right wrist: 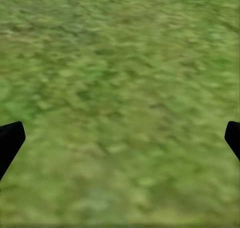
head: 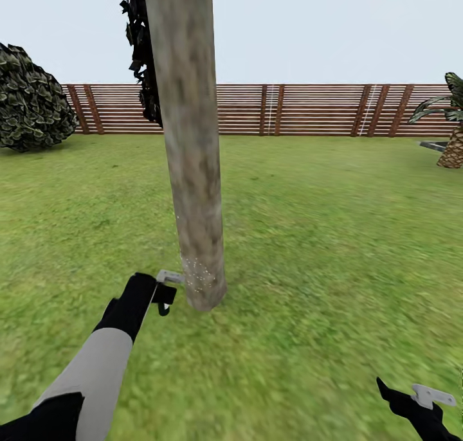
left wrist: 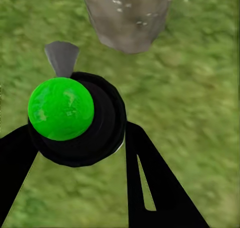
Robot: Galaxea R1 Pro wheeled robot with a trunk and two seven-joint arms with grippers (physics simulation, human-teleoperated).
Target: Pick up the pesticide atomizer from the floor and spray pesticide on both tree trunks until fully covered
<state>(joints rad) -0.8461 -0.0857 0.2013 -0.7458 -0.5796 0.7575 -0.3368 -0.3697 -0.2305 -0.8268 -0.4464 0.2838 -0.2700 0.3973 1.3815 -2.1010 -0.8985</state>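
Note:
One thick, mottled grey-brown tree trunk (head: 190, 139) rises from the grass just ahead; its foliage is above the picture. My left gripper (head: 168, 285) is shut on the black pesticide atomizer (head: 164, 297), held low and close to the left side of the trunk's base. In the left wrist view the atomizer (left wrist: 92, 138) has a round black body, a green cap and a grey nozzle pointing at the trunk base (left wrist: 127, 18). Tiny whitish pesticide specks (head: 199, 275) dot the bark near the ground. My right gripper (head: 429, 396) hangs open over grass at the lower right. The second tree is out of view.
Green lawn (head: 321, 235) spreads all around the trunk. A brown slat fence (head: 308, 110) closes the far side. A round bush (head: 29, 100) stands at the far left, a palm-like plant (head: 452, 132) at the far right, and black foliage (head: 143, 49) behind the trunk.

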